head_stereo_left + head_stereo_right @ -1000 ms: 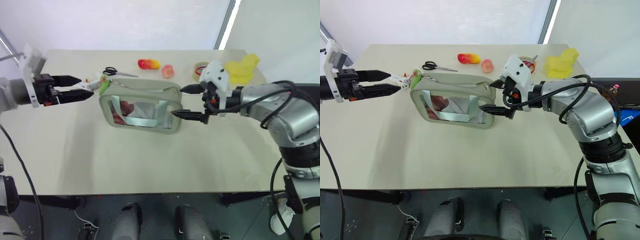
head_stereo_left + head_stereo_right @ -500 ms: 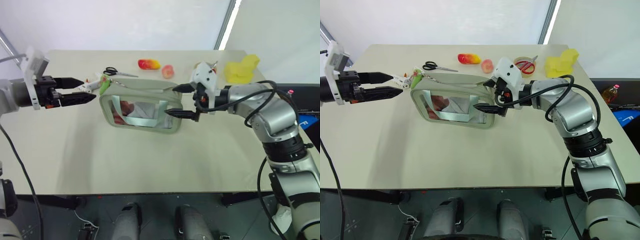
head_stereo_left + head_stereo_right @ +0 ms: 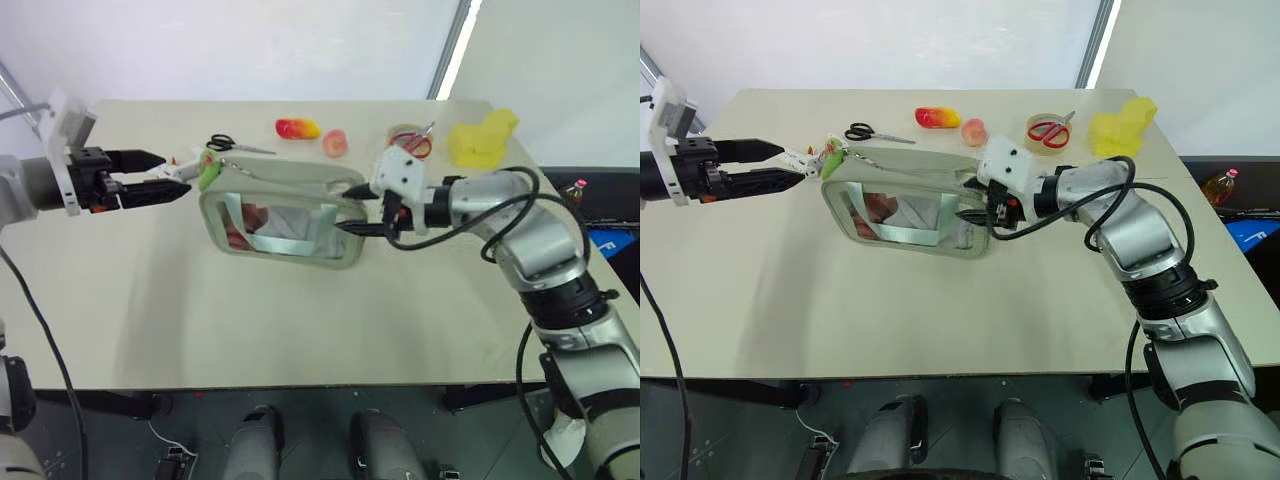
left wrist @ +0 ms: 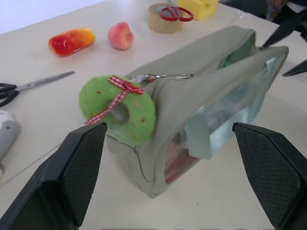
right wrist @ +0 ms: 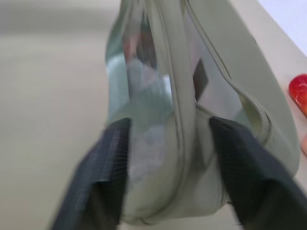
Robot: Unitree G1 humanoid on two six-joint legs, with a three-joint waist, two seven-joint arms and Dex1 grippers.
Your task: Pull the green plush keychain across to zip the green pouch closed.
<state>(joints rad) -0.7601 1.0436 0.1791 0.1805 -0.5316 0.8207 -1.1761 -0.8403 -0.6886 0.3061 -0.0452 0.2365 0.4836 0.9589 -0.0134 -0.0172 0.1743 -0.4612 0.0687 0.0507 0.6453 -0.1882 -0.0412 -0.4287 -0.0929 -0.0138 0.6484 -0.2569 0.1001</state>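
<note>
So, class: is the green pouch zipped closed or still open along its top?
Open: the green pouch gapes along its top, and the green plush keychain hangs at one end.

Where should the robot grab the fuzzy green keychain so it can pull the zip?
Probably by the plush ring itself. The keychain stands on edge at the end of the pouch nearest the left gripper, hanging off the zipper by a short chain. It is soft and flat, so open fingers coming straight in from that end could pinch its rim, rather than the thin chain.

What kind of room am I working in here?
Likely a lab or test space: a plain beige table against blank white walls, set with odd props like scissors, a tape roll and toy fruit.
</note>
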